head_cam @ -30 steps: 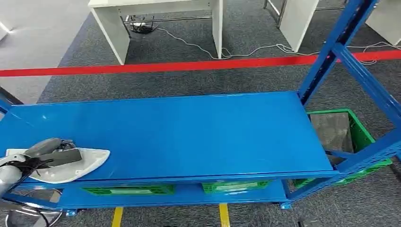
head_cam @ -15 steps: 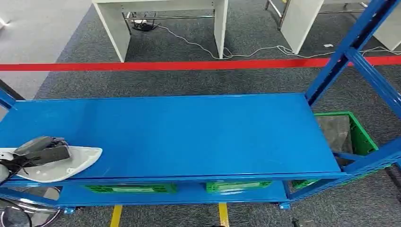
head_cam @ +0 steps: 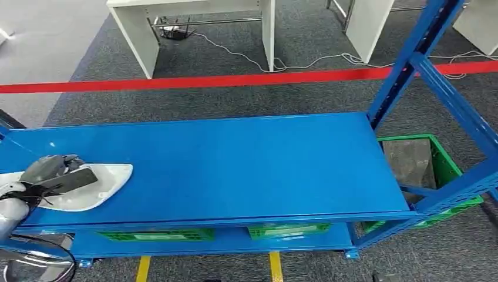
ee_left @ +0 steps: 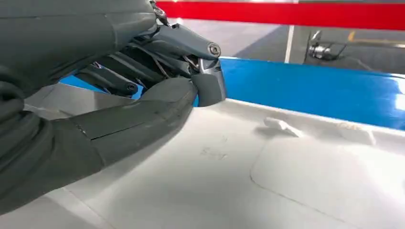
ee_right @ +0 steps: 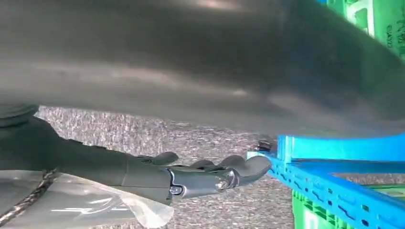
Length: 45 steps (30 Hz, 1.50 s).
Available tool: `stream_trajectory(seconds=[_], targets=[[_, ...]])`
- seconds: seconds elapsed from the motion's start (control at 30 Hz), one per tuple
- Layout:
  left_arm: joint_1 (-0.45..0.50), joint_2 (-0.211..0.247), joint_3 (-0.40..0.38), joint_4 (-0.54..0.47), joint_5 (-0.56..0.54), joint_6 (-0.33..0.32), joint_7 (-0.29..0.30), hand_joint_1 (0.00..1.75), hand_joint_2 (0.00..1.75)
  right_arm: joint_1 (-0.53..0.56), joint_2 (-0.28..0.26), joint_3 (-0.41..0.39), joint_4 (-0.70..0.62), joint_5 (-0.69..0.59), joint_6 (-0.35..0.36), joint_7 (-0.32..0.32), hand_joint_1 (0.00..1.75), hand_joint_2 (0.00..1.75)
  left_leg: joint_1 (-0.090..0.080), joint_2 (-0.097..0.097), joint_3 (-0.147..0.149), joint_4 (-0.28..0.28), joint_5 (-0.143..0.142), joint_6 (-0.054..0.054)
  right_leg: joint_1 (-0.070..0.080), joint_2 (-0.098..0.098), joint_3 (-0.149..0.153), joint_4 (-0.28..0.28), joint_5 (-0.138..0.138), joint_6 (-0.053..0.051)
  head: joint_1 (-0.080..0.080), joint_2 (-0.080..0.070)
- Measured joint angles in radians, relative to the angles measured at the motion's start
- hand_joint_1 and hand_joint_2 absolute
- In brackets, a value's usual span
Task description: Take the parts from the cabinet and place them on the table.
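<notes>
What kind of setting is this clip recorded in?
Probably an industrial test or workshop floor: a blue steel shelving rack with green plastic crates, grey carpet with a red barrier tape stretched above it, and white workbenches with loose cables beyond it.

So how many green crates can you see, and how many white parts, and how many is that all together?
Green crates: 3, two under the blue shelf and one at its right end.
White parts: 1, held by the left hand.
Total: 4.
</notes>
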Motion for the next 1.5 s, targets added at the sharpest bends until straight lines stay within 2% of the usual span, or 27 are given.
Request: stream_trajectory(seconds=[0.03,0.1,0.17,0.23,0.3,0.33,0.43,0.47,0.5,0.53,0.6,0.67,0.77,0.83,0.93,0.97,1.0,1.03,1.1,1.13,1.2,1.27,1.3,1.37,1.43,1.47,1.5], targets=[[-0.001,-0.007,0.007,-0.005,-0.001,0.019,-0.001,1.75,1.75,0.000,0.001,-0.002,0.000,0.000,0.000,0.000,0.00,0.00,0.000,0.000,0.022,-0.055,0.041,0.003,0.000,0.002,0.001,0.000,0.000,0.000,0.000,0.000],[-0.009,-0.017,0.029,-0.024,-0.007,0.064,-0.005,1.75,1.75,-0.001,0.003,-0.003,0.000,0.000,-0.001,0.000,0.00,0.00,0.000,0.000,0.100,-0.236,0.139,0.013,0.000,0.004,0.007,0.000,-0.003,0.005,-0.001,0.000],[-0.023,-0.031,0.048,-0.042,-0.011,0.105,-0.006,1.75,1.75,-0.002,0.004,-0.005,0.000,-0.001,-0.002,0.000,0.00,0.00,-0.008,-0.002,0.120,-0.284,0.121,0.020,0.007,0.004,-0.001,0.002,-0.004,0.014,0.000,0.000],[-0.028,-0.048,0.064,-0.072,-0.006,0.131,-0.007,1.75,1.75,0.001,0.005,-0.005,0.000,-0.001,-0.004,0.000,0.00,0.00,-0.009,-0.003,0.114,-0.284,0.115,0.024,0.005,0.001,-0.004,-0.005,-0.001,0.026,0.001,0.000],[-0.030,-0.068,0.084,-0.111,0.008,0.147,-0.010,1.75,1.75,0.000,0.005,-0.008,0.000,-0.002,-0.006,0.000,0.00,0.00,-0.001,0.000,0.122,-0.301,0.124,0.040,0.005,0.001,-0.009,0.000,-0.011,0.039,0.002,0.000],[-0.035,-0.080,0.093,-0.129,0.013,0.152,-0.012,1.75,1.75,0.000,0.005,-0.010,0.000,-0.002,-0.006,0.000,0.00,0.00,-0.001,0.000,0.123,-0.303,0.124,0.046,0.007,-0.002,-0.024,0.034,-0.035,0.042,0.005,0.000],[-0.040,-0.102,0.103,-0.154,0.013,0.153,-0.012,1.75,1.75,0.001,0.009,-0.013,0.000,-0.001,-0.006,0.000,0.00,0.00,-0.007,0.000,0.122,-0.301,0.124,0.054,0.007,-0.002,-0.134,0.255,-0.131,0.043,0.005,0.000],[-0.038,-0.108,0.105,-0.158,0.013,0.153,-0.012,1.75,1.75,0.003,0.009,-0.014,0.000,-0.002,-0.006,0.000,0.00,0.00,-0.009,0.001,0.122,-0.300,0.123,0.055,0.008,-0.002,-0.158,0.296,-0.134,0.044,0.005,0.000],[-0.036,-0.114,0.108,-0.162,0.014,0.153,-0.012,1.75,1.75,0.004,0.009,-0.015,0.000,-0.002,-0.006,0.000,0.00,0.00,-0.010,0.000,0.123,-0.300,0.123,0.056,0.008,-0.002,-0.157,0.287,-0.113,0.043,0.005,0.000],[-0.036,-0.116,0.111,-0.166,0.014,0.153,-0.012,1.75,1.75,0.005,0.009,-0.019,0.000,-0.002,-0.006,0.000,0.00,0.00,-0.011,0.000,0.124,-0.299,0.122,0.056,0.009,-0.002,-0.136,0.235,-0.072,0.040,0.005,0.000],[-0.036,-0.121,0.116,-0.175,0.014,0.153,-0.012,1.75,1.75,0.004,0.009,-0.021,0.000,-0.002,-0.006,0.000,0.00,0.00,-0.011,0.000,0.127,-0.295,0.118,0.052,0.010,-0.002,-0.049,0.053,0.021,0.031,0.005,0.000],[-0.038,-0.123,0.119,-0.180,0.015,0.153,-0.012,1.75,1.75,0.001,0.009,-0.021,0.000,-0.002,-0.006,0.000,0.00,0.00,-0.019,-0.003,0.119,-0.284,0.114,0.043,0.011,0.000,-0.017,-0.005,0.011,0.025,0.003,0.000],[-0.037,-0.127,0.123,-0.184,0.023,0.161,-0.019,1.75,1.75,0.005,0.010,-0.022,0.000,-0.002,-0.006,0.000,0.00,0.00,-0.015,-0.003,0.119,-0.290,0.120,0.031,0.014,0.001,-0.020,-0.003,0.016,0.013,0.003,0.000],[-0.037,-0.130,0.132,-0.202,0.034,0.175,-0.028,1.75,1.75,0.004,0.014,-0.023,0.000,-0.002,-0.007,0.000,0.00,0.00,-0.013,-0.002,0.109,-0.261,0.090,0.018,0.006,0.000,-0.016,-0.010,0.022,0.002,-0.001,0.000],[-0.036,-0.151,0.142,-0.240,0.062,0.197,-0.029,1.75,1.75,0.004,0.015,-0.028,0.000,-0.004,-0.009,0.000,0.00,0.00,-0.005,-0.002,0.017,-0.049,-0.014,0.003,0.006,-0.002,-0.016,-0.009,0.021,-0.001,-0.003,0.000],[-0.030,-0.163,0.143,-0.256,0.074,0.203,-0.029,1.75,1.75,0.004,0.015,-0.029,0.000,-0.005,-0.009,0.000,0.00,0.00,-0.003,-0.002,-0.004,0.000,-0.027,0.001,0.006,-0.002,-0.016,-0.009,0.021,-0.001,-0.003,0.000],[-0.025,-0.176,0.145,-0.277,0.087,0.211,-0.029,1.75,1.75,0.005,0.017,-0.029,0.000,-0.005,-0.011,0.000,0.00,0.00,-0.001,-0.002,-0.005,0.003,-0.016,0.000,0.006,-0.002,-0.015,-0.009,0.021,-0.001,-0.002,0.000],[-0.021,-0.191,0.148,-0.299,0.100,0.222,-0.031,1.75,1.75,0.005,0.020,-0.029,0.000,-0.005,-0.013,0.000,0.00,0.00,0.001,-0.002,0.011,-0.032,0.014,0.001,0.006,-0.002,-0.015,-0.009,0.021,-0.001,-0.003,0.000],[-0.018,-0.212,0.155,-0.341,0.124,0.254,-0.040,1.75,1.75,0.005,0.025,-0.030,0.000,-0.005,-0.015,0.000,0.00,0.00,0.003,-0.002,0.091,-0.197,0.106,0.004,0.006,-0.001,-0.011,-0.009,0.019,0.001,-0.003,0.000],[-0.017,-0.228,0.159,-0.366,0.135,0.274,-0.048,1.75,1.75,0.005,0.029,-0.031,0.000,-0.005,-0.017,0.000,0.00,0.00,0.003,-0.002,0.120,-0.265,0.122,0.007,0.006,-0.001,-0.011,-0.009,0.019,0.005,-0.003,0.000],[-0.005,-0.264,0.166,-0.419,0.155,0.316,-0.061,1.75,1.75,0.005,0.032,-0.038,-0.002,-0.005,-0.019,0.001,0.00,0.00,-0.005,-0.002,0.128,-0.288,0.107,0.019,0.010,0.000,-0.021,-0.007,0.022,0.020,-0.002,0.000],[0.018,-0.301,0.166,-0.473,0.183,0.346,-0.068,1.75,1.75,0.008,0.038,-0.045,-0.002,-0.005,-0.023,0.001,0.00,0.00,-0.008,-0.003,0.125,-0.287,0.108,0.029,0.008,-0.002,-0.018,-0.016,0.027,0.031,-0.002,0.000],[0.024,-0.313,0.166,-0.497,0.197,0.353,-0.073,1.75,1.75,0.008,0.039,-0.047,-0.003,-0.006,-0.023,0.001,0.00,0.00,-0.003,-0.003,0.130,-0.301,0.115,0.040,0.010,-0.002,-0.017,-0.016,0.023,0.040,-0.001,0.000],[0.029,-0.343,0.166,-0.539,0.227,0.362,-0.082,1.75,1.75,0.007,0.040,-0.052,-0.005,-0.007,-0.026,0.002,0.00,0.00,-0.001,-0.001,0.133,-0.303,0.119,0.052,0.009,-0.004,-0.051,0.048,-0.026,0.043,0.002,0.000],[0.042,-0.365,0.166,-0.572,0.243,0.369,-0.088,1.75,1.75,0.010,0.045,-0.053,-0.006,-0.006,-0.025,0.002,0.00,0.00,-0.005,0.000,0.132,-0.303,0.118,0.059,0.008,-0.004,-0.125,0.213,-0.101,0.045,0.001,0.000],[0.047,-0.373,0.166,-0.581,0.247,0.369,-0.089,1.75,1.75,0.012,0.047,-0.054,-0.006,-0.006,-0.025,0.002,0.00,0.00,-0.007,0.000,0.131,-0.303,0.118,0.060,0.009,-0.004,-0.154,0.275,-0.120,0.045,0.003,0.000],[0.054,-0.380,0.166,-0.588,0.249,0.369,-0.090,1.75,1.75,0.014,0.047,-0.054,-0.006,-0.007,-0.025,0.002,0.00,0.00,-0.009,0.000,0.131,-0.302,0.118,0.060,0.009,-0.004,-0.162,0.292,-0.115,0.045,0.002,0.000]])
